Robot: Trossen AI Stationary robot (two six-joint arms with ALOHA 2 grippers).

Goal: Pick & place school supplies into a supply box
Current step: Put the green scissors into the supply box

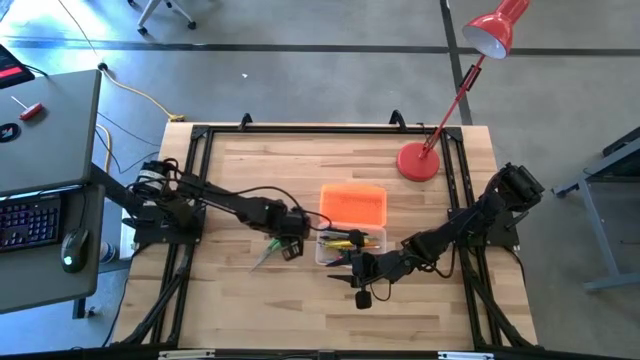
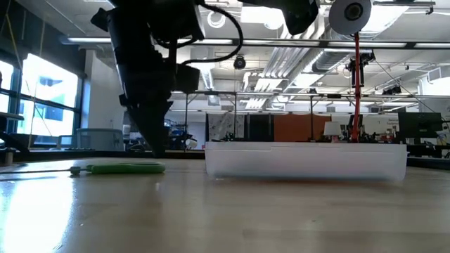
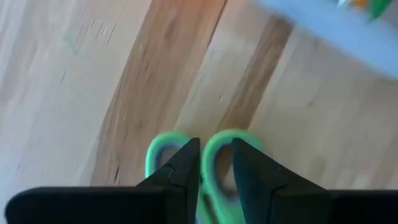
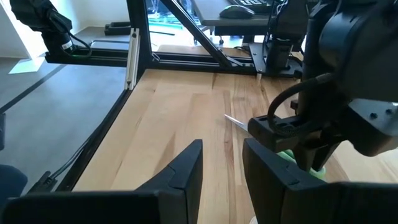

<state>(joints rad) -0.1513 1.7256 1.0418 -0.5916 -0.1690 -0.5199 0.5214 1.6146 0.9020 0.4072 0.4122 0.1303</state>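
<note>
While the green-handled scissors [image 1: 268, 252] lie flat on the tabletop [image 1: 240, 180] just beside the supply box [image 1: 350, 222], the left end effector [image 3: 215, 169] straddles one handle loop — fingers parted, just above it. Beside the box's opposite end, the right end effector [image 4: 222, 163] hovers — spread, empty.

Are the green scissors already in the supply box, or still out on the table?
Out. The green scissors lie flat on the wood beside the supply box; the left gripper is down over their handle loops.

Scissors [image 1: 268, 254] left of supply box [image 1: 351, 224]
</note>
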